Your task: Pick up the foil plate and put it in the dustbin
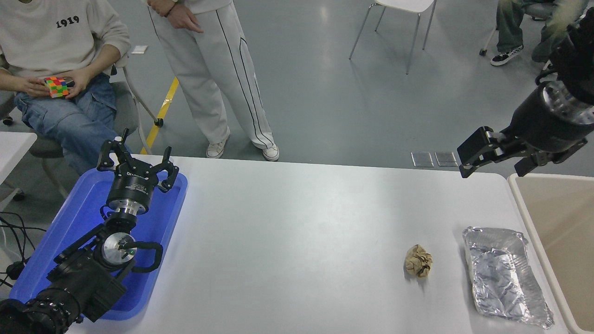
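The foil plate (503, 276), a crinkled silver tray, lies on the white table near the front right corner. Just right of it stands the beige dustbin (523, 209), cut off by the picture's right edge. My right gripper (491, 171) hangs open and empty in the air over the table's far right edge, well behind the plate and left of the bin's far corner. My left gripper (138, 157) is parked open above the blue tray at the lower left.
A crumpled brown paper ball (418, 261) lies just left of the foil plate. The blue tray (69, 227) sits at the table's left end. One person sits with a colour cube (56, 86) at the far left; another stands beside them.
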Controlling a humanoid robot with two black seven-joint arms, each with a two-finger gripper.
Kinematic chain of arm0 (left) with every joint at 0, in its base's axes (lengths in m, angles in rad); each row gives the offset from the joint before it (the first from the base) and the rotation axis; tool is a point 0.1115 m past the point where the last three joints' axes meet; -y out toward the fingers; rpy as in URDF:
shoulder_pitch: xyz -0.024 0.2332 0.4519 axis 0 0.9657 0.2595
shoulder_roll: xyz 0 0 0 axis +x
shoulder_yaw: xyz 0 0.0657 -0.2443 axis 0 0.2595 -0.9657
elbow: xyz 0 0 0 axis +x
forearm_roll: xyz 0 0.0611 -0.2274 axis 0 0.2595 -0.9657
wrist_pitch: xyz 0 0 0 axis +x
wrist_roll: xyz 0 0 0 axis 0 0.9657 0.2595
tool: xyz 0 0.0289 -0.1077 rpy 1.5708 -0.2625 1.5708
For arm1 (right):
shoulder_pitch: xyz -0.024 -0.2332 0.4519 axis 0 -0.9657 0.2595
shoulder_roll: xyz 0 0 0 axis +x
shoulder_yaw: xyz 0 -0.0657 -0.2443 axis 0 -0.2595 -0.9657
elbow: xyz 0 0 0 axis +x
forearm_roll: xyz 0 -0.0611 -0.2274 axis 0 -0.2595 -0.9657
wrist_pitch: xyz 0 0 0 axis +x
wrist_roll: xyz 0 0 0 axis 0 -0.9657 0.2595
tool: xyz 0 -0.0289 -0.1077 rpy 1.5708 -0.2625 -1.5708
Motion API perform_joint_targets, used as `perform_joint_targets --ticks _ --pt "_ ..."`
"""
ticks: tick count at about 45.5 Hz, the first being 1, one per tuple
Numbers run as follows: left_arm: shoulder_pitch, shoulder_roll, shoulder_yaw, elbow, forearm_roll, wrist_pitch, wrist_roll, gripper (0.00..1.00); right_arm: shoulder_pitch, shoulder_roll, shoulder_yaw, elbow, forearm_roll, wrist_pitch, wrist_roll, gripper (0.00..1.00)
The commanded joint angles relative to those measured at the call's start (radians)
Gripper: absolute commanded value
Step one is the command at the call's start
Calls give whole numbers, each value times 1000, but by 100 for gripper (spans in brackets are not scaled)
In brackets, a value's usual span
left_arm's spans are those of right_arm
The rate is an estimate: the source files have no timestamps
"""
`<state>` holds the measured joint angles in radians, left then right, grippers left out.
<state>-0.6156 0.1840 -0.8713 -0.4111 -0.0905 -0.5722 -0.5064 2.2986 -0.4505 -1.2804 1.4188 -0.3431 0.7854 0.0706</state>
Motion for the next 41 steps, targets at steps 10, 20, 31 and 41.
perform_joint_targets --ticks 10,20,31,41 --pt "0 0 0 2 0 2 -1 100 -18 -69 -102 -5 1 0 0 100" --pt "2 0 0 3 -2 2 -1 100 -45 -135 -109 -14 -25 -20 -2 100" --pt "0 0 0 3 -2 2 -1 100 -105 -261 -99 -15 -281 -144 -2 100" --pt "0 0 0 3 0 2 -1 100 -231 -335 -47 -37 -505 -201 -3 100"
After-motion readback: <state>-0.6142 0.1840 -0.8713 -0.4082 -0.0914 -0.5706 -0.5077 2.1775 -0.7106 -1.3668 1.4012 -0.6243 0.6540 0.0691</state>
